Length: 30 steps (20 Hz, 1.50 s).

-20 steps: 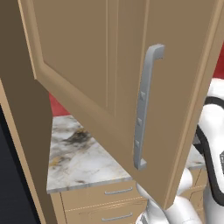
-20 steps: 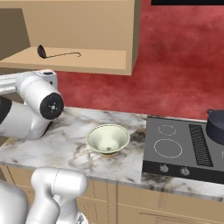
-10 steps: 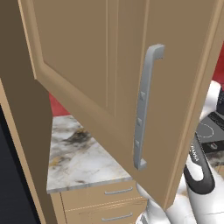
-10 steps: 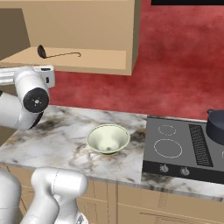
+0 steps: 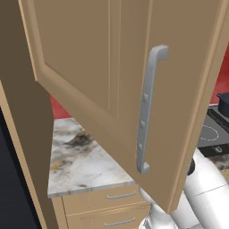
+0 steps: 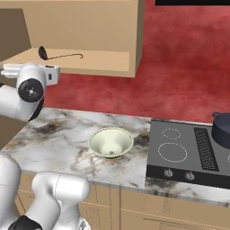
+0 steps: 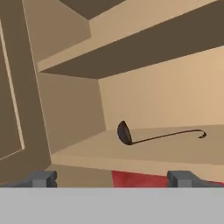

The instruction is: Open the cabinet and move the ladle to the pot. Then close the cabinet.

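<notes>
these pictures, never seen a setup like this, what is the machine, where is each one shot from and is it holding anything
It is a white robot arm in a simulated kitchen. Two cameras ride on its base; a third looks along its gripper, which is open and holds nothing. The left base view faces the swung-open cabinet door. The right base view shows the ladle on the cabinet shelf, a pale green bowl on the marble counter, and the pot on the cooktop. The hand view faces the ladle.
</notes>
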Available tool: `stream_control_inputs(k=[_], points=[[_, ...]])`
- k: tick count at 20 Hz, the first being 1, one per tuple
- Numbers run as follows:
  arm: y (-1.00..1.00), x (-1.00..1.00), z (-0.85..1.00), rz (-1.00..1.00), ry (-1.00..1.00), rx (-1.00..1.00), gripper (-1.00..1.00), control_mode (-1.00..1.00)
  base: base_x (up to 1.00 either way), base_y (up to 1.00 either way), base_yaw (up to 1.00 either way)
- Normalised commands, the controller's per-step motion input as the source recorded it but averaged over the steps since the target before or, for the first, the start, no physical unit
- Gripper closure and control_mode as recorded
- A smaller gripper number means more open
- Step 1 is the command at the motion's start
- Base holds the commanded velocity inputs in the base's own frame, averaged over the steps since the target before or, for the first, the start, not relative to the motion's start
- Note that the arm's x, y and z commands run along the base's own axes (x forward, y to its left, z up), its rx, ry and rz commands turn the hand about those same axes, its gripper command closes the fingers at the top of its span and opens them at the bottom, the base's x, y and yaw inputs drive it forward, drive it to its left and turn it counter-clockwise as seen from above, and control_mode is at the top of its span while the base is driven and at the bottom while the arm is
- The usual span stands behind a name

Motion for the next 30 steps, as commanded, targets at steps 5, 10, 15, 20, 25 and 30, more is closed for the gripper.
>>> stream_control_inputs(k=[5, 10, 15, 20, 25, 30], points=[[0.13, 0.53, 0.01, -0.03, 0.17, -0.04, -1.0, -1.0, 0.0, 0.0, 0.0], [0.23, 0.39, 0.0, -0.02, 0.04, -0.04, -1.0, -1.0, 0.0, 0.0, 0.0], [0.2, 0.39, 0.0, -0.03, 0.0, -0.03, -1.0, -1.0, 0.0, 0.0, 0.0], [0.18, 0.41, 0.02, -0.04, 0.04, -0.02, -1.0, -1.0, 0.0, 0.0, 0.0], [0.17, 0.43, 0.0, -0.03, 0.08, -0.03, -1.0, -1.0, 0.0, 0.0, 0.0], [0.13, 0.44, 0.0, -0.03, 0.06, -0.02, -1.0, -1.0, 0.0, 0.0, 0.0]])
